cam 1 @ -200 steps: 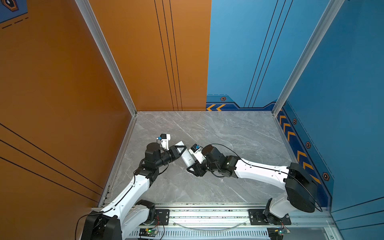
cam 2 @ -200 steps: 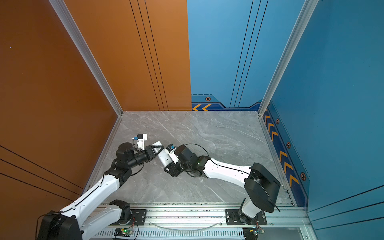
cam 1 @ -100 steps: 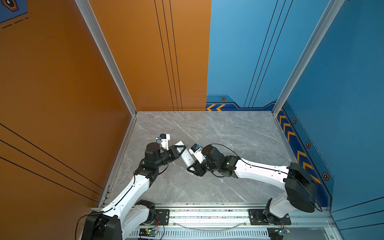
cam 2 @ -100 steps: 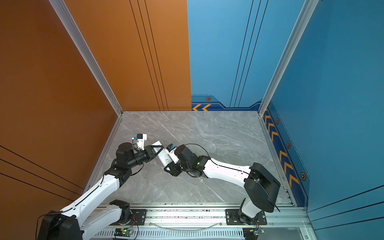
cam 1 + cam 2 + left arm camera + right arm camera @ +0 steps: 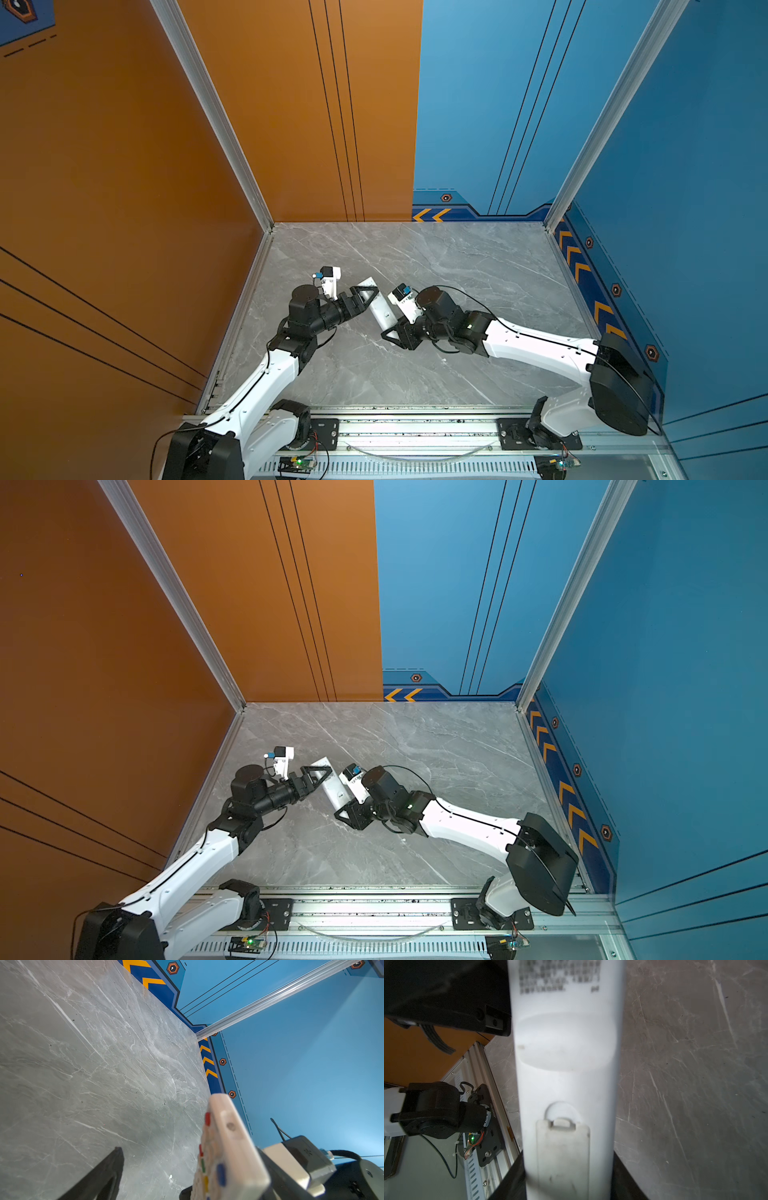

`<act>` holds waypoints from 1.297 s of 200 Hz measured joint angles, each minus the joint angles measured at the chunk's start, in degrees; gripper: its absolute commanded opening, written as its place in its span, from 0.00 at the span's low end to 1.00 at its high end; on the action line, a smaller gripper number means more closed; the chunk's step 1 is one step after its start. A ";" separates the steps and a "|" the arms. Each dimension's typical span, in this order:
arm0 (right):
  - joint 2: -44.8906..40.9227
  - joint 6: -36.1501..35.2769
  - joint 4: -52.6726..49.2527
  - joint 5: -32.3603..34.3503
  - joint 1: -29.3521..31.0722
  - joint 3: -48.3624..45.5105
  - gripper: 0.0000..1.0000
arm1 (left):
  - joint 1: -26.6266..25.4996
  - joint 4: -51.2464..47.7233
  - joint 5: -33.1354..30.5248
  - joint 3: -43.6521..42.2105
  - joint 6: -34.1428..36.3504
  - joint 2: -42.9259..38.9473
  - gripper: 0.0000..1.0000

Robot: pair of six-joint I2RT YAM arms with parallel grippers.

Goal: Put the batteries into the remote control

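The remote control [image 5: 380,311] [image 5: 335,789] is a long white bar held off the grey floor between the two arms. My right gripper [image 5: 392,333] [image 5: 345,814] [image 5: 569,1178] is shut on its lower end, one black finger on each side. The right wrist view shows its plain white back [image 5: 566,1059] with the battery cover [image 5: 562,1153] in place. My left gripper [image 5: 368,292] [image 5: 322,772] [image 5: 191,1153] stands open around the other end. There the buttoned face [image 5: 226,1147] lies near one finger, with a wide gap to the other finger [image 5: 108,1172]. The batteries are out of view.
Orange wall [image 5: 124,187] on the left and blue wall [image 5: 685,187] on the right enclose the grey marble floor [image 5: 457,266]. A metal rail [image 5: 415,428] carries both arm bases along the front. The left arm's black body [image 5: 442,991] hangs close beside the remote.
My left gripper's jaws have opened wide off the remote's far end. The right gripper keeps its hold, and the remote has barely moved.
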 measured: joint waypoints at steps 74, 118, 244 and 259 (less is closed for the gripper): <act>-3.23 0.22 -0.09 -2.78 -1.46 -2.62 0.08 | -1.25 0.31 4.85 1.57 3.28 -5.25 0.98; -6.88 0.81 0.94 -6.56 -3.72 -4.90 0.09 | -1.92 0.63 8.07 2.45 5.03 -6.93 0.98; -18.84 6.03 14.58 -27.41 -9.79 -11.76 0.08 | -8.76 5.73 13.14 6.12 10.69 -12.37 0.98; -18.84 7.98 17.84 -29.31 -10.14 -12.48 0.08 | -9.31 6.56 13.40 6.25 10.88 -12.50 0.98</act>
